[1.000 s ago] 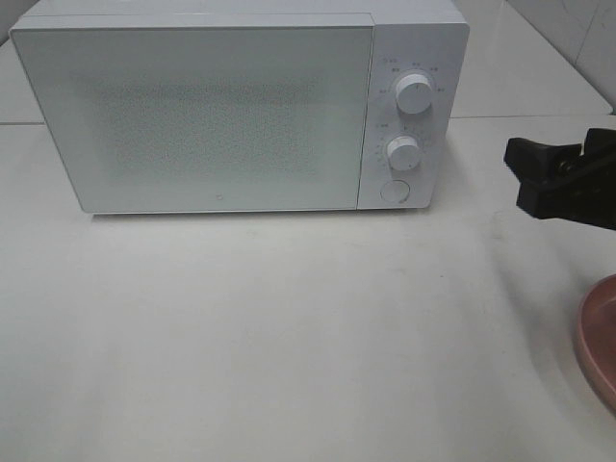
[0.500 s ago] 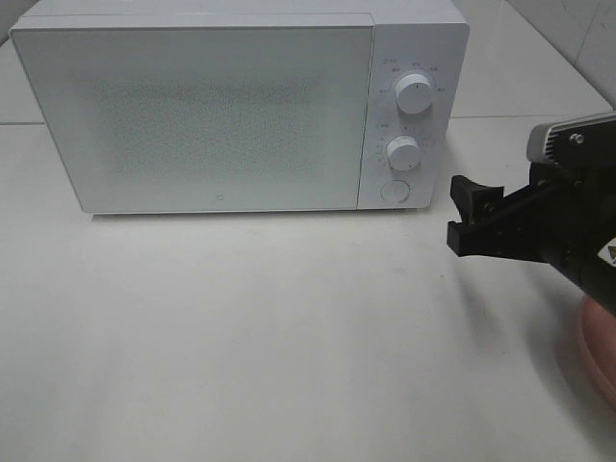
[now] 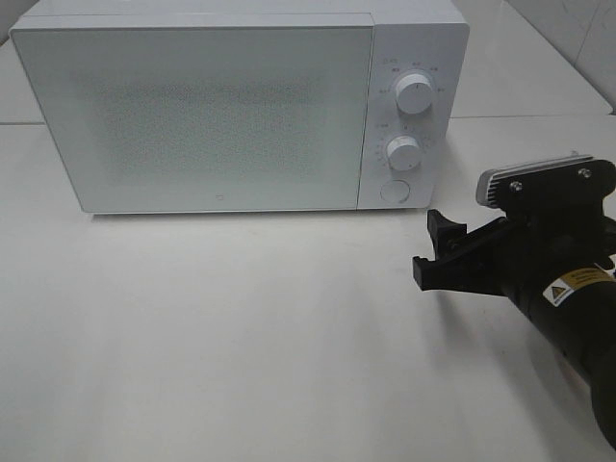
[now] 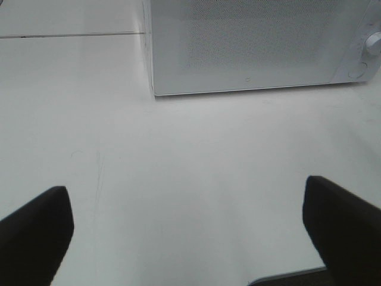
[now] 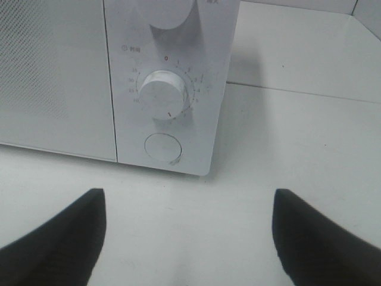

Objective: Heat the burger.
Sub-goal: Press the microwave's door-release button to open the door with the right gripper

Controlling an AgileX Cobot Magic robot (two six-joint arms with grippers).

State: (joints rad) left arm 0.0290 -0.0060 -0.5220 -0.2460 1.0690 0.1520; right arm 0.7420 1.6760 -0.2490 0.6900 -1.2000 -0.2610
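Open black left gripper (image 4: pixel 186 190) above a plain white tabletop (image 4: pixel 71 95), facing a white box-shaped microwave oven (image 4: pixel 256 47).

The gripper's two dark fingers (image 4: pixel 36 232) stand wide apart, with bare tabletop showing between them. Well beyond them the microwave sits on the tabletop, its dotted door window turned this way. At its control end, a round white push button (image 4: pixel 357 70) sits just beside a white dial knob (image 4: pixel 375 40), which the frame edge cuts off. A thin dark seam (image 4: pixel 71 34) crosses the tabletop beside the oven.

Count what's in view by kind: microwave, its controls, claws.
Microwave: 1
Knob: 1, lower knob
Round button: 1
Claws: 2, left claw, right claw, both open
Total: 5
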